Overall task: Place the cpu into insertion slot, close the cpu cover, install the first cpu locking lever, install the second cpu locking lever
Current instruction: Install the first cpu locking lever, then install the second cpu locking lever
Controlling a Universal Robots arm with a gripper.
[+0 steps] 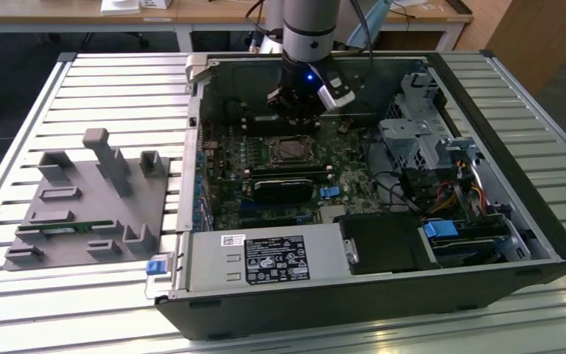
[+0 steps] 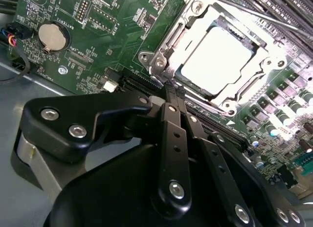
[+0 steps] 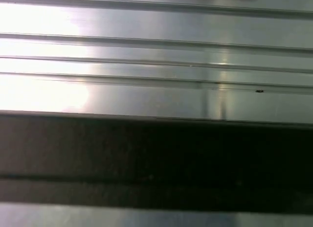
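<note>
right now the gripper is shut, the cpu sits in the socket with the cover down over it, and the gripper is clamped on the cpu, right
Not quite. The gripper is shut, and the cpu sits in the insertion slot under the cpu cover, but the second wrist view shows the gripper holding nothing, its tips just beside the socket frame.

Gripper (image 2: 172, 92) body cut off by second wrist view's edge; cpu (image 2: 217, 60) top glare-washed; insertion slot (image 1: 290, 150) detail too small.

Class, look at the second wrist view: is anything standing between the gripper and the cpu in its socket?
Nothing visible does. The gripper, fingers together, points at the edge of the cpu cover framing the cpu; green board crowded with parts lies around it.
</note>
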